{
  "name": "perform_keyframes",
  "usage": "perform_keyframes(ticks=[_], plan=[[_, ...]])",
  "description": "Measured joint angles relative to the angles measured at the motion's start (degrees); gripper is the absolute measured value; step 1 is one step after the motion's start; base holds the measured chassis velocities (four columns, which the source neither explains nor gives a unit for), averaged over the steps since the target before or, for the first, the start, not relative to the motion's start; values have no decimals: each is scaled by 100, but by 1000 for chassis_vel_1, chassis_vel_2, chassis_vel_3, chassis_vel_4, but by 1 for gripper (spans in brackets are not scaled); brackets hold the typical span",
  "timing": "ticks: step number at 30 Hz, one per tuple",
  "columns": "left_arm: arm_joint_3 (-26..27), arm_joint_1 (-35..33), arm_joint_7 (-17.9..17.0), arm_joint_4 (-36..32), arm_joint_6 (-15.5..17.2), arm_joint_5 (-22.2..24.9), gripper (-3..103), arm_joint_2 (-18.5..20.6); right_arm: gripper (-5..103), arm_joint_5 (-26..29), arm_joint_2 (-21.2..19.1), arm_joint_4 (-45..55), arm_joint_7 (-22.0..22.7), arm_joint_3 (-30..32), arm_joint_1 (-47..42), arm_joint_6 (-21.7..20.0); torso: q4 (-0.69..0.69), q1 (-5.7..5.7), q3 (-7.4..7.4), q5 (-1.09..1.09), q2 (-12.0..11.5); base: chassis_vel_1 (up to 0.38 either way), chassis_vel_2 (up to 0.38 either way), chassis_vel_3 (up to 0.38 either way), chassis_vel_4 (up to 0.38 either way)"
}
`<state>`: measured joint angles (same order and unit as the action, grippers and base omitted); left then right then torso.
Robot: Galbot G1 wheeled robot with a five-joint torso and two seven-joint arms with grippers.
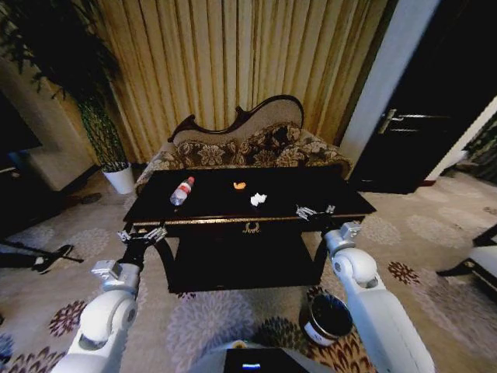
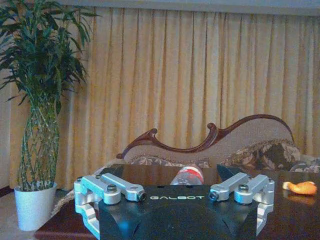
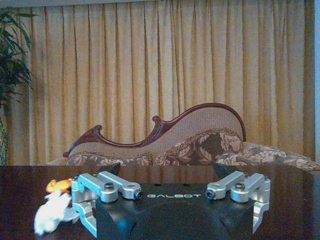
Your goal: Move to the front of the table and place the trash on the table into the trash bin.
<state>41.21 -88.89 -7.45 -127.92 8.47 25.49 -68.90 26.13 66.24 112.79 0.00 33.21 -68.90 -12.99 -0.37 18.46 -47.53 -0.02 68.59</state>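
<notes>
The dark glossy table [image 1: 326, 194] stands just ahead of me. On its top lie a clear bottle with a red label [image 1: 181, 191] [image 2: 187, 176], an orange scrap [image 1: 239, 186] [image 2: 300, 188] [image 3: 57, 185] and a crumpled white paper wad [image 1: 258, 199] [image 3: 50, 215]. My left gripper [image 1: 142, 235] hovers open at the table's front left corner, holding nothing. At the front right edge my right gripper [image 1: 314, 210] is open too, with the paper wad a short way to its left. The round dark trash bin [image 1: 328, 317] sits on the carpet beside my right arm.
A patterned sofa [image 1: 248, 148] stands behind the table against gold curtains. A white plant pot [image 1: 120, 179] is at the back left. A dark door [image 1: 435, 116] is at the right, a chair [image 1: 481, 260] at the right edge, and a dark stand [image 1: 46, 256] on the floor at left.
</notes>
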Motion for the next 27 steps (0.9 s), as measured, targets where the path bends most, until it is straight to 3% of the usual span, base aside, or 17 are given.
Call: perform_keyframes(ticks=[15,27], plan=[[36,-59,20,-13,-19,-5,100,-20,100,-33,-35,417,0,-94,-212,-104,-1,-8,4,1,5,-25,27,20,-26],[-7,-76,23,-3,-26,-50,100,-52,100,-46,-69,361,0,-1039,184,-521,0,-4,2,1,3,0,0,0,0]])
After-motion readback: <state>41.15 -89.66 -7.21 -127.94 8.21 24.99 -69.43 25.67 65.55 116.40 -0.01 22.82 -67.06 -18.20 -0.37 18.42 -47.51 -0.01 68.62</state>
